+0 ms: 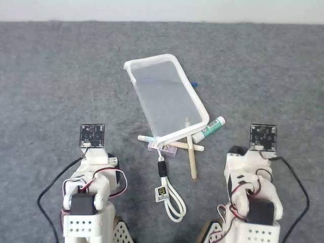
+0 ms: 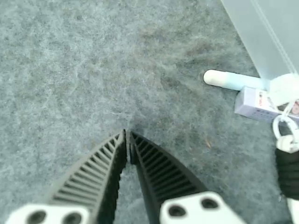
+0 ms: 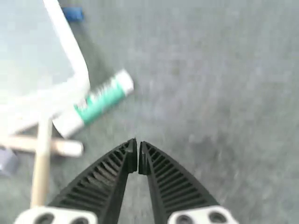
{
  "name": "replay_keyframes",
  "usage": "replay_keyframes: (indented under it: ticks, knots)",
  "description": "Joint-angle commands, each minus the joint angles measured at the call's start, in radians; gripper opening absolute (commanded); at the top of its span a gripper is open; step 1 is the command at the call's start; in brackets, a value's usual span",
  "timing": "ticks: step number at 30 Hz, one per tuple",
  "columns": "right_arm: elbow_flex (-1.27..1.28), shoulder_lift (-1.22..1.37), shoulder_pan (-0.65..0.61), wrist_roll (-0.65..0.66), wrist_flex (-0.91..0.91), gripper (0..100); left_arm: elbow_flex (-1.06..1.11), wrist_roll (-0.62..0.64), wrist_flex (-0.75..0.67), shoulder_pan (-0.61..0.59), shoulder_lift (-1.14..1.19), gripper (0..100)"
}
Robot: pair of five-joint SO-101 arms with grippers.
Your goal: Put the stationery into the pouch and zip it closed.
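Left gripper [image 2: 127, 140] and right gripper [image 3: 137, 147] are both shut on nothing. Stationery [image 1: 192, 159] is lying tucked under the pouch [image 1: 167, 98]; tugging risks dragging it.

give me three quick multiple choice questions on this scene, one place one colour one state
1. Where is the green-and-white tube relative to the pouch? A inside it B on the mat at its corner C on top of it
2. What colour is the looped cord? A red B white C yellow
3. The left gripper and right gripper are: A wide open B each holding something C shut, empty
Key: B, it lies on the mat by the rim; B, the loop is white; C, both are closed on nothing.
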Motion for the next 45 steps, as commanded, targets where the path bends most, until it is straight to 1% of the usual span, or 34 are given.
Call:
replay_keyframes:
  ticks: [1,4,7,10,14,18,21,24,29,34,37,41,45]
  knots:
    - [-0.147,-0.015,-0.038,-0.003,-0.050,1.0,-0.012,0.005,0.002,-0.003,-0.018,1]
    - [-0.198,-0.015,-0.147,0.006,-0.053,1.3,-0.012,0.005,0.002,-0.003,-0.018,1]
    - [-0.230,-0.013,-0.295,0.098,-0.053,1.3,-0.012,0.005,0.002,-0.003,-0.018,1]
    - [-0.245,-0.012,-0.406,0.114,-0.081,1.2,-0.012,0.005,0.002,-0.003,-0.018,1]
    - [-0.256,0.070,-0.447,0.114,-0.134,1.3,-0.012,0.006,0.002,-0.003,-0.018,1]
    - [-0.318,0.271,-0.452,0.114,-0.185,1.3,-0.012,0.009,0.000,-0.002,-0.018,1]
    - [-0.402,0.440,-0.478,0.109,-0.183,1.3,-0.012,0.009,0.000,-0.002,-0.018,1]
    - [-0.468,0.593,-0.545,0.031,-0.185,2.2,-0.012,0.009,-0.003,-0.002,-0.018,1]
    - [-0.531,0.819,-0.668,-0.092,-0.188,11.8,-0.012,0.009,-0.003,-0.002,-0.018,1]
    - [-0.592,1.018,-0.757,-0.173,-0.191,12.3,-0.012,0.006,-0.003,-0.005,-0.018,1]
    - [-0.598,1.116,-0.814,-0.227,-0.236,12.3,-0.012,0.005,-0.006,-0.058,-0.018,1]
    - [-0.597,1.253,-0.848,-0.253,-0.314,12.5,-0.012,0.009,-0.064,-0.137,-0.018,1]
    - [-0.598,1.377,-0.849,-0.258,-0.369,12.5,-0.012,0.009,-0.068,-0.147,-0.018,1]
